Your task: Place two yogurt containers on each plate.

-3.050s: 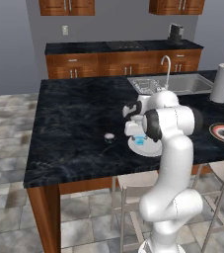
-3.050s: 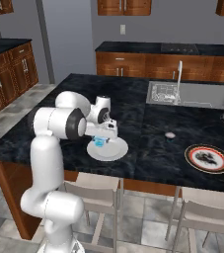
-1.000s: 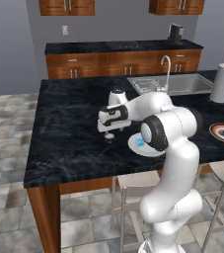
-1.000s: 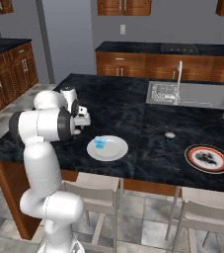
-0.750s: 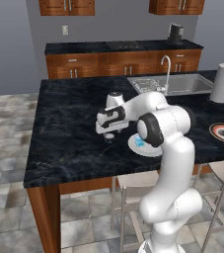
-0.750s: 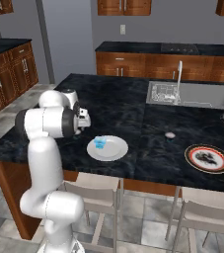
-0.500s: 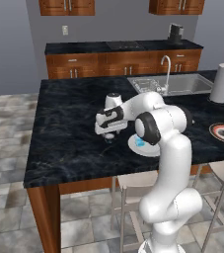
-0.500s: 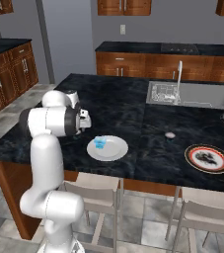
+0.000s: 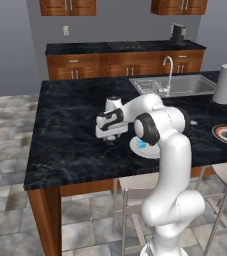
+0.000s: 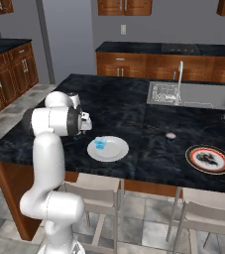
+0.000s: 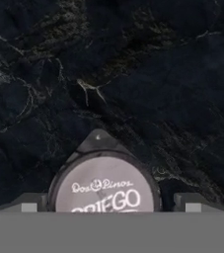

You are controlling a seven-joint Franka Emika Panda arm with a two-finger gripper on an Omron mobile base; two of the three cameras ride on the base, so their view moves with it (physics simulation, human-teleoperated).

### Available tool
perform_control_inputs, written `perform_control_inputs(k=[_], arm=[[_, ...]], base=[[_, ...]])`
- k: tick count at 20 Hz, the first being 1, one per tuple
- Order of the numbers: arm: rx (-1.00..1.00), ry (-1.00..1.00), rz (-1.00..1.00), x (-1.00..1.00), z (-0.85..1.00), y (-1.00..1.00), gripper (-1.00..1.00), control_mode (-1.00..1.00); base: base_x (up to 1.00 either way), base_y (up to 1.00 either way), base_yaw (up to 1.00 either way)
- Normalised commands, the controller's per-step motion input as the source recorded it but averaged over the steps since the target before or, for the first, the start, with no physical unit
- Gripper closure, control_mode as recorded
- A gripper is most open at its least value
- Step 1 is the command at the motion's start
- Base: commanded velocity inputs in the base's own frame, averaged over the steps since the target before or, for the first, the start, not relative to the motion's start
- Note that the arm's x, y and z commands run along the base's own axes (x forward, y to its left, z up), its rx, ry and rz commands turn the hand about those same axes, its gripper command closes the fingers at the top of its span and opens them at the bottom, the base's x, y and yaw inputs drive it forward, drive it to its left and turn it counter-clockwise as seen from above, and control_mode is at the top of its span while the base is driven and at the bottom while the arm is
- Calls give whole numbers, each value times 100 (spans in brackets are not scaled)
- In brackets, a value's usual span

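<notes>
- Dark marbled stone covers the kitchen island that serves as the desk [image 9: 70, 135], with wooden cabinets and a sink [image 9: 177, 86] behind.
- Low over it, the gripper [image 11: 106, 207] straddles a dark yogurt container [image 11: 106, 190] with a pale grey printed top; fingertips [image 11: 28, 205] sit on either side, apparently lined up for a grasp. Whether they touch it, I cannot tell.
- Just beside, the white plate [image 10: 115, 151] carries the light blue cup [image 10: 100, 143], so it likely needs one more.
- Well apart, another grey-topped cup [image 10: 170, 135] rests near the patterned plate [image 10: 209, 159], which holds none.
</notes>
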Motion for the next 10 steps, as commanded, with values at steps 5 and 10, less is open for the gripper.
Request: perform_control_inputs(k=[5,10], arm=[[0,3,0,7,-21,6,-100,-100],[0,2,0,5,-15,2,-100,-100]], base=[[0,0,0],[0,0,0]])
